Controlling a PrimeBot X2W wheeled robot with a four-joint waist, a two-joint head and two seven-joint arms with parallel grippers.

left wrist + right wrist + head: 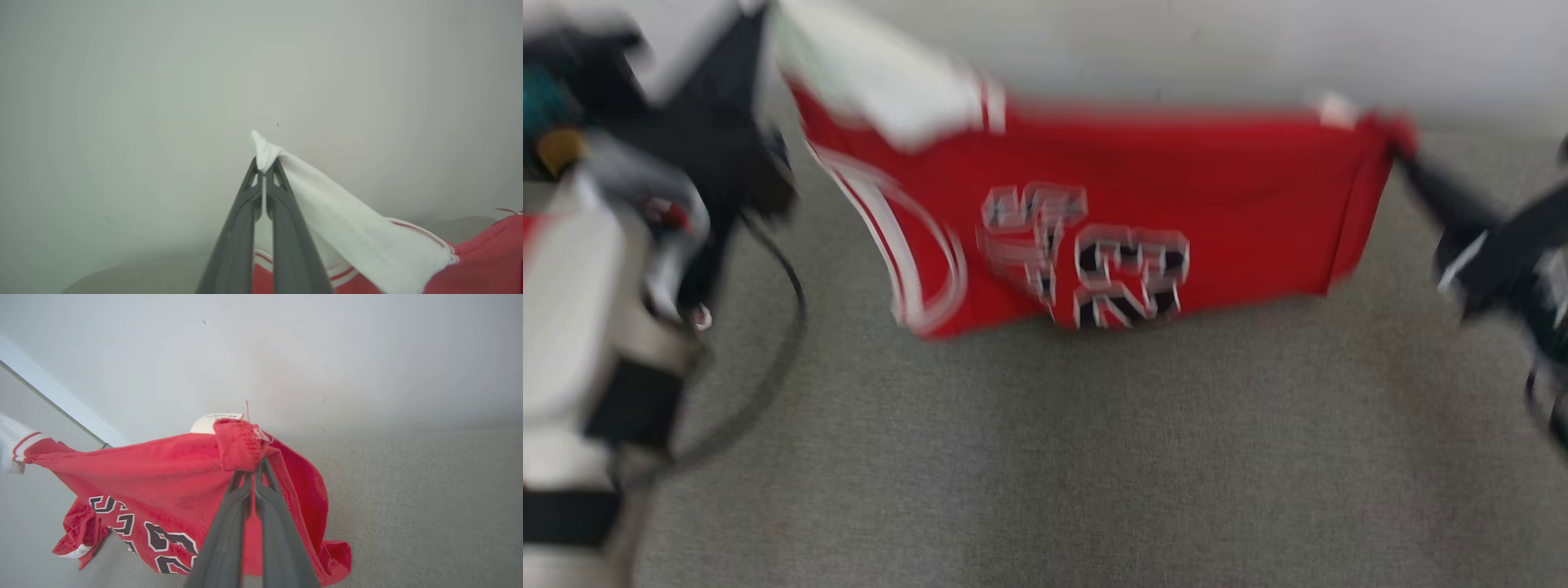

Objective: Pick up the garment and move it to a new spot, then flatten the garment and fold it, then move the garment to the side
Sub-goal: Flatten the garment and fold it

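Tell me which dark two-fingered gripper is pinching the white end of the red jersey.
The left gripper: it is shut on the white cloth end of the red numbered jersey; the right gripper pinches a red corner.

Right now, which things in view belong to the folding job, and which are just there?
In the job:
red jersey, stretched between both grippers
left gripper, shut on its white part
right gripper, shut on a red corner

Just there:
grey surface
pale wall
black cable by the left arm
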